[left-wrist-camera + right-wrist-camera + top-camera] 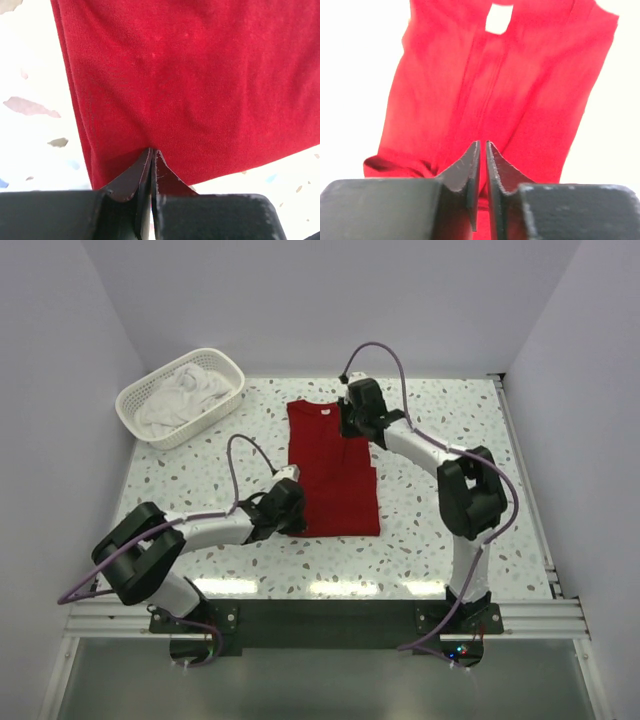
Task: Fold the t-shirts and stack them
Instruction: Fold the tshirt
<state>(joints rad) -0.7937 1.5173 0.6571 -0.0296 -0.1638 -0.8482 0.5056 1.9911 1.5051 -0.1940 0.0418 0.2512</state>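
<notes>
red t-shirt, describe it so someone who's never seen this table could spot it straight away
On the speckled white table, a white lattice basket of white shirts sits at the far left corner. The red t-shirt lies flat mid-table, folded into a long rectangle, neck at the far end. It is the only red thing there, with a small white neck label.
</notes>
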